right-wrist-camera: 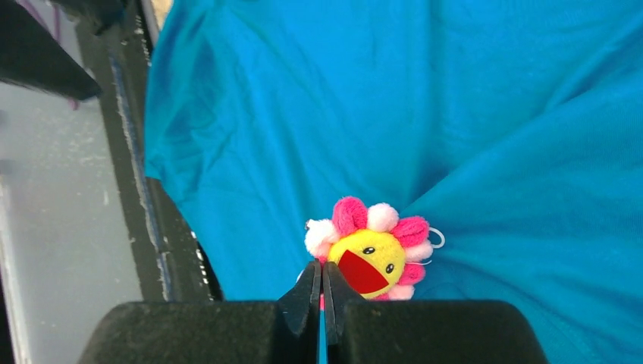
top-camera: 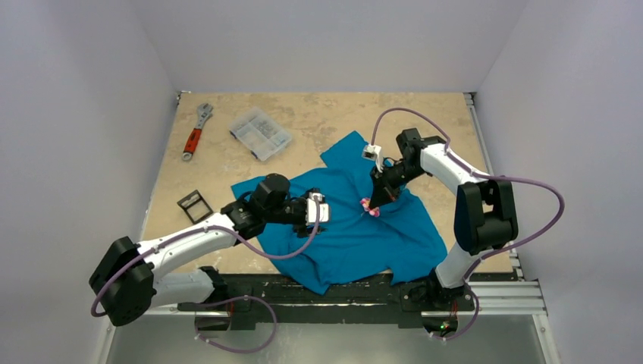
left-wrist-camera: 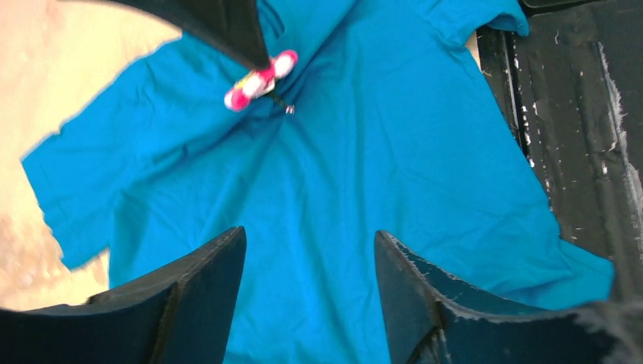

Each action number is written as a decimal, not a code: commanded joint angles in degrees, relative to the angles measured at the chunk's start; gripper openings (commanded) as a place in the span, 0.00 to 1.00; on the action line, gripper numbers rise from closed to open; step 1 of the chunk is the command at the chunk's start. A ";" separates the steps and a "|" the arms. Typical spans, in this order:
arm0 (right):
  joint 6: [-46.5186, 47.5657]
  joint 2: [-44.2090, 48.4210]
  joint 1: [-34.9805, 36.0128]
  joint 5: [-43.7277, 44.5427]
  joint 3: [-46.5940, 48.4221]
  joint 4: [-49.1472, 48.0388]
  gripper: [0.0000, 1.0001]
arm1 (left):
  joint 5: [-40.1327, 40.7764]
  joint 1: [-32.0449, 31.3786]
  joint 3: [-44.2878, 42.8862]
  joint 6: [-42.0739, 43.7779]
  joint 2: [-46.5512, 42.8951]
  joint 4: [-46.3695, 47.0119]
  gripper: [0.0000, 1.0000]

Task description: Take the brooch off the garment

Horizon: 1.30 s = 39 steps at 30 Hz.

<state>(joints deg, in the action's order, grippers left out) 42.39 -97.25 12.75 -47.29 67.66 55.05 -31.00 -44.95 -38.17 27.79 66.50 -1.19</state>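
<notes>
The teal-blue garment (top-camera: 356, 235) lies spread on the table between the arms. The brooch (top-camera: 370, 205), a plush flower with pink and white petals and a yellow face, sits near its middle. My right gripper (top-camera: 377, 199) comes down on it from behind. In the right wrist view my right gripper (right-wrist-camera: 322, 277) is shut on the left edge of the brooch (right-wrist-camera: 371, 254), with cloth (right-wrist-camera: 455, 114) drawn into folds around it. My left gripper (left-wrist-camera: 309, 243) is open over flat cloth (left-wrist-camera: 364, 152), a short way left of the brooch (left-wrist-camera: 260, 80), holding nothing.
A red-handled wrench (top-camera: 196, 133) and a clear plastic parts box (top-camera: 260, 133) lie at the back left. A small black square frame (top-camera: 195, 205) lies left of the shirt. The black rail (top-camera: 341, 292) runs along the near table edge under the shirt's hem.
</notes>
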 commanded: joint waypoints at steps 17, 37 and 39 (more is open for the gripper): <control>3.64 2.75 0.25 -12.92 0.74 9.88 0.00 | -1.38 -6.86 -2.69 18.18 11.71 16.03 0.51; 4.98 4.22 0.20 -12.57 0.99 10.96 0.00 | -3.98 -8.93 -9.64 15.42 17.44 13.66 0.16; 5.13 4.34 0.24 -12.48 0.95 11.11 0.00 | -4.58 -9.05 -9.98 15.73 18.01 13.25 0.16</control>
<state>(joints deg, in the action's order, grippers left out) 46.04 -94.70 12.75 -58.04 68.01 64.45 -33.45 -53.71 -45.54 44.12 83.55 10.33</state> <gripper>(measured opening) 0.007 0.163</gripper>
